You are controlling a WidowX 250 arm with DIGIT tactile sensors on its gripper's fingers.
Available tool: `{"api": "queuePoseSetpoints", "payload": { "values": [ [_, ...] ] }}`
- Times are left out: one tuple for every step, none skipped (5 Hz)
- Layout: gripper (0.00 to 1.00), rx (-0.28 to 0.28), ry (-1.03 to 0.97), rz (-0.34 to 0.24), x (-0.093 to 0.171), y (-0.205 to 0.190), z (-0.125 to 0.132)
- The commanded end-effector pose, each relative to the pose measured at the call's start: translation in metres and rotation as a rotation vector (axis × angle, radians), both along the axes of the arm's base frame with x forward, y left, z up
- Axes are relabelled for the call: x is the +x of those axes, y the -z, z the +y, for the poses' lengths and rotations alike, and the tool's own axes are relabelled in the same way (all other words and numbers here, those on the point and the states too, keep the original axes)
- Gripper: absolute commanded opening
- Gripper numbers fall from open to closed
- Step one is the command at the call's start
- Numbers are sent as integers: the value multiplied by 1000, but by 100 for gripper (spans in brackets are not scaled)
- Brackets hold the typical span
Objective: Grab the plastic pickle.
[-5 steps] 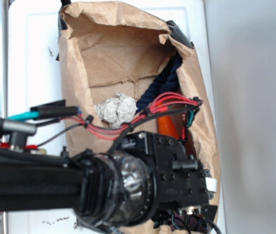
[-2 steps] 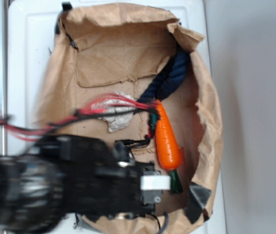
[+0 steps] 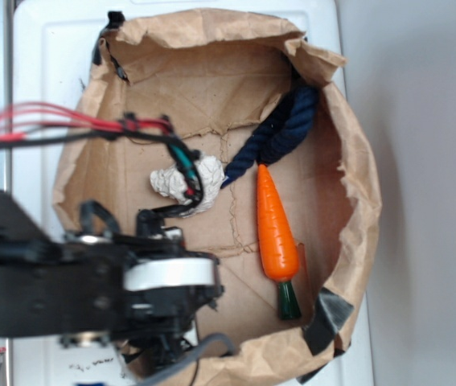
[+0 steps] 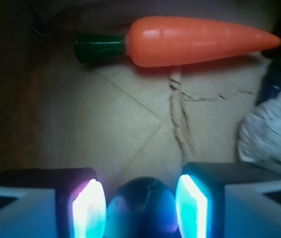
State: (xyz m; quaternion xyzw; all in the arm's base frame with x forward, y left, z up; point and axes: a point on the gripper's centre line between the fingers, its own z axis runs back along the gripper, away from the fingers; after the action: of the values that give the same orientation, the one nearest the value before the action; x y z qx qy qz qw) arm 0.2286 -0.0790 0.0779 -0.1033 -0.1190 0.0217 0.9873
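Observation:
In the wrist view a dark green, glossy, rounded plastic pickle sits between my gripper's two lit pads. Both pads touch its sides, so the gripper is shut on it above the brown paper floor. In the exterior view the pickle is hidden under my arm, which reaches over the lower left of the paper bag. The orange carrot with its green stem lies to the right, apart from the gripper; it also shows in the wrist view.
A thick navy-blue rope runs from the carrot's tip up to the bag's far right wall. A crumpled grey-white paper wad lies at mid-bag under my red wires. The bag's raised walls ring the floor; it rests on a white surface.
My arm has swung from the bag's lower right to its lower left, uncovering the carrot. The bag's walls have spread wider open.

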Motion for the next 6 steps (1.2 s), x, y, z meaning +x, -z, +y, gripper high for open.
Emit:
{"api": "queuePoseSetpoints", "payload": {
  "values": [
    [0, -62, -183, -71, -3, -68, 48],
    [0, -52, -254, -69, 18, -85, 62],
    [0, -33, -306, -47, 38, -92, 69],
    [0, -5, -344, -32, 60, -98, 76],
    [0, 7, -349, -44, 71, -115, 84],
    [0, 24, -354, -47, 70, -134, 97]
  ]
}}
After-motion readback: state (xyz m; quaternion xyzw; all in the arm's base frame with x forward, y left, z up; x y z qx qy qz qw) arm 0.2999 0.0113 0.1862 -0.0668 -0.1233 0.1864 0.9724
